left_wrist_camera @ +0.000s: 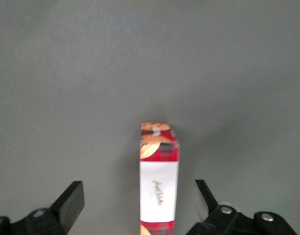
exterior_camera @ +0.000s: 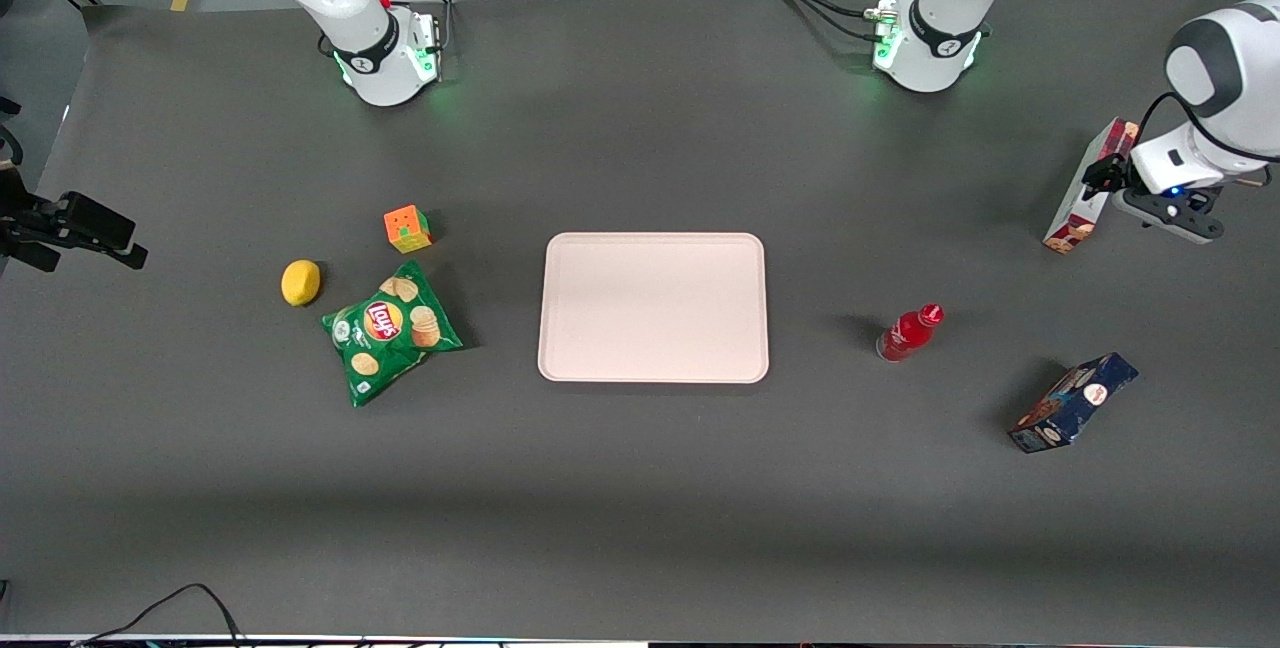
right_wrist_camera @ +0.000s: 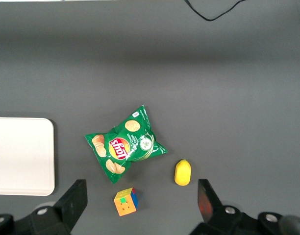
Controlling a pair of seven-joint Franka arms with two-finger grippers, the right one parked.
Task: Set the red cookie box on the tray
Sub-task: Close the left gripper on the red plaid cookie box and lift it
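While the red cookie box [exterior_camera: 1088, 186] sits at the working arm's end of the tabletop [exterior_camera: 640, 488], well apart from the tray [exterior_camera: 653, 307], the task is barely begun: approach only, no grasp yet. Pincer [left_wrist_camera: 140, 205] is right over the box; in the wrist view its two fingers [left_wrist_camera: 71, 200] stand spread wide w/ the slim carton [left_wrist_camera: 159, 178] between them, gaps on both sides, so nothing is pinched.

Box seems to lie flat on one long side in the front view, at an angle; exact pose hard to tell since the arm's hand hides part of it.

Tray lies bare at mid-tabletop, nothing on it.

Left to do, by my reading: close on the box, lift, carry toward the parked arm's end as far as the tray, set down, let go. That's nearly all of it.

Other stuff, not in the way: red bottle [exterior_camera: 910, 332] between box and tray but nearer the front camera; dark blue cookie box [exterior_camera: 1072, 402] nearer still. Chips bag [exterior_camera: 390, 331], lemon [exterior_camera: 300, 282], cube [exterior_camera: 407, 228] lie toward the parked arm's end.
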